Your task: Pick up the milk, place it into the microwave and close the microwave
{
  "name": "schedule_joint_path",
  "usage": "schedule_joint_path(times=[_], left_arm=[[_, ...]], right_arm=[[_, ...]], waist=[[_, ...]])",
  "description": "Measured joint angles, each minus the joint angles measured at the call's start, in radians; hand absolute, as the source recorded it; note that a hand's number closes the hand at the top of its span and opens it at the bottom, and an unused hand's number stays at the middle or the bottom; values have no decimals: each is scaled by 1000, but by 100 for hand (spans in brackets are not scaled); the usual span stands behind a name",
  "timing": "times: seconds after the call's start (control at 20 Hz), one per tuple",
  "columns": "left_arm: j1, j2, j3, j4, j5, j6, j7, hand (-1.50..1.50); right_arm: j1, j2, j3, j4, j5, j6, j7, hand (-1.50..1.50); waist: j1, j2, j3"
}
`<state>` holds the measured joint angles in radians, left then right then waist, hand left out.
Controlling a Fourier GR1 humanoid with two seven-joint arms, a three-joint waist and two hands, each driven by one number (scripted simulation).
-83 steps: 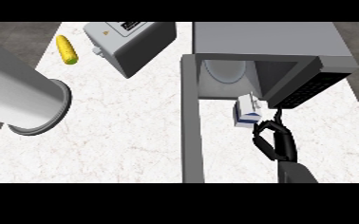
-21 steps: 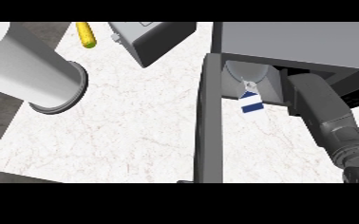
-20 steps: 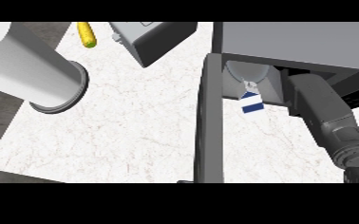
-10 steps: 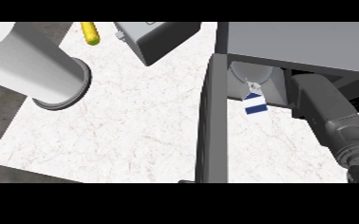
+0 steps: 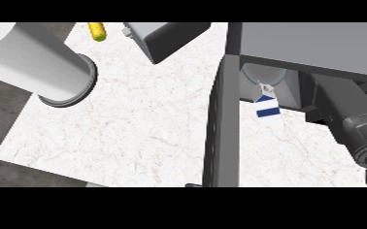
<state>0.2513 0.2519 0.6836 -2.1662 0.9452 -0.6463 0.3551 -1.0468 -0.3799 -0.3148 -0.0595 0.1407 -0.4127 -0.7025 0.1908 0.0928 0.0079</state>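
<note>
Milk carton (image 5: 266, 104): white with blue bands, lying on its side at the mouth of the microwave, just in front of the round plate inside it.
Carton's long axis: runs from the microwave's cavity out toward the near edge of the worktop; the peaked, folded end points into the cavity, the blue-banded base points outward.
Microwave (image 5: 301, 43): grey box at the upper right, its front open; the door (image 5: 221, 126) stands out edge-on as a dark grey slab to the left of the carton.
Plate in the microwave (image 5: 262, 72): pale and round, partly under the microwave's roof, just behind the carton's peak.
Right arm (image 5: 344, 114): grey forearm lying to the right of the carton, reaching into the microwave's opening; it is near the carton but apart from it.
Right hand: hidden past the microwave's edge, so whether it is open or closed cannot be told.
Grey cylinder (image 5: 43, 63): standing on the worktop at the far left, well away from the microwave.
Worktop (image 5: 136, 121): white marbled surface left of the door.
Toaster (image 5: 163, 36): grey box left of the microwave's top corner.
Corn (image 5: 97, 31): yellow cob further left of the toaster.
</note>
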Motion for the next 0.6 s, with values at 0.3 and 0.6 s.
schedule_joint_path(times=[0.3,0.6], left_arm=[[-16,5,-2,14,-19,-9,-4,-150],[-32,8,-19,26,-38,-19,-1,-150]], right_arm=[[-7,-9,-2,-11,-7,-17,5,-150],[-17,-2,16,-15,2,110,1,-150]], waist=[[7,6,5],[9,4,20]])
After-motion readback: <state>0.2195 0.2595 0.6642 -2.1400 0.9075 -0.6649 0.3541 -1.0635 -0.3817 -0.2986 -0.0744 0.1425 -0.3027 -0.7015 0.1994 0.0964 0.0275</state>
